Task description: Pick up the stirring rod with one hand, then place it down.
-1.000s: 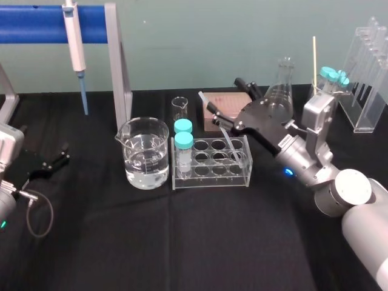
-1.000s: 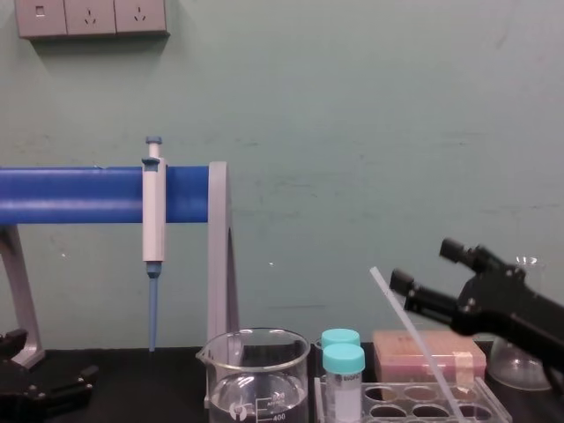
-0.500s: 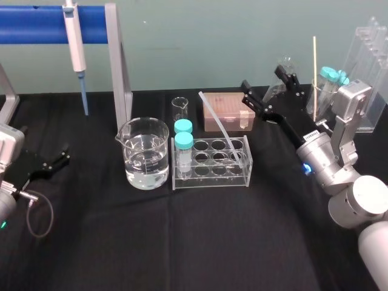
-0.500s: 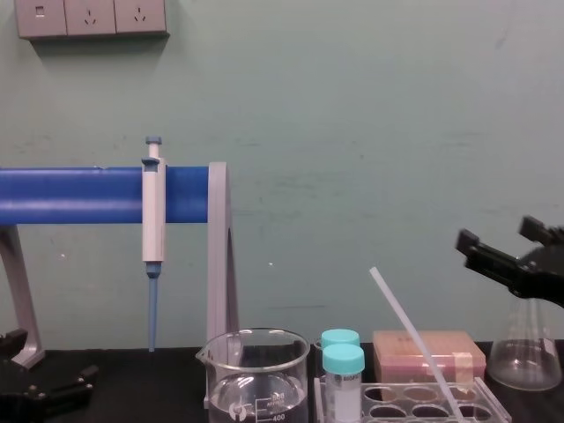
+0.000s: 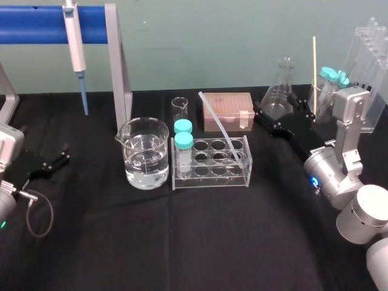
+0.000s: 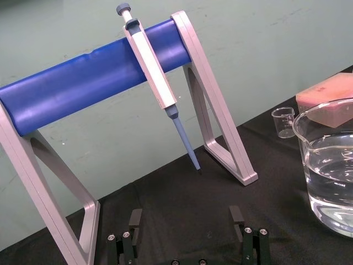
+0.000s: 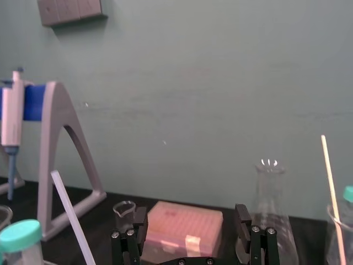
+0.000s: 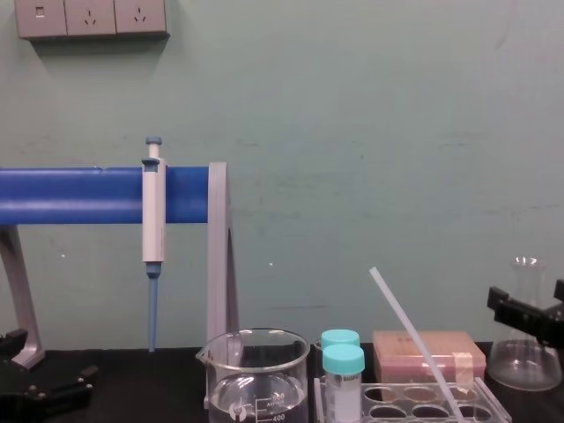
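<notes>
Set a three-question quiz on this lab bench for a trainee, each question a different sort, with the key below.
1. True or false: the right gripper has its fingers open and is apart from the stirring rod.
2. The stirring rod's lower end rests in: A the glass beaker; B the clear tube rack; C the conical flask.
3. Fill in: the parked left gripper lies near the stand whose bar, holding the pipette, is coloured ___.

Key: 1 true; 2 B; 3 blue.
</notes>
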Tool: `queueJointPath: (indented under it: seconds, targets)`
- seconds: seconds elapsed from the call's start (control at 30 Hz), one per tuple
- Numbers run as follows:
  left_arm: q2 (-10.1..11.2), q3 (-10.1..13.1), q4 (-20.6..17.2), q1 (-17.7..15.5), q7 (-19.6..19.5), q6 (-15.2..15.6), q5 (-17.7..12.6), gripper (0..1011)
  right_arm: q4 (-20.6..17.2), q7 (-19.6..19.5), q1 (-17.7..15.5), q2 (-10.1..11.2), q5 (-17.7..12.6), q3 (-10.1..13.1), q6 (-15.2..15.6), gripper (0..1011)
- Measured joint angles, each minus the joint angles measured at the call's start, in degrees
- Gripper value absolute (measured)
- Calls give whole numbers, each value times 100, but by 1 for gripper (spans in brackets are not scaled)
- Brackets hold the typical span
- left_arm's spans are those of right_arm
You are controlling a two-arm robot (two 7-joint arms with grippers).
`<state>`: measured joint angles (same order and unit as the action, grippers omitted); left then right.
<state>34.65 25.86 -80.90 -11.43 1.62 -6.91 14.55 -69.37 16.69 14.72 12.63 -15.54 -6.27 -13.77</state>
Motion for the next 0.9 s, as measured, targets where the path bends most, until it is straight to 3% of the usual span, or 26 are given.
queueJointPath:
  seconds: [0.2, 0.9]
  targets:
    - [0, 0, 0, 0, 0, 0, 0, 1000, -6, -94, -14, -7, 102, 4, 157, 1003]
    - [0, 0, 0, 0, 0, 0, 0, 1000, -8, -80, -10, -4, 80, 0, 106, 1003]
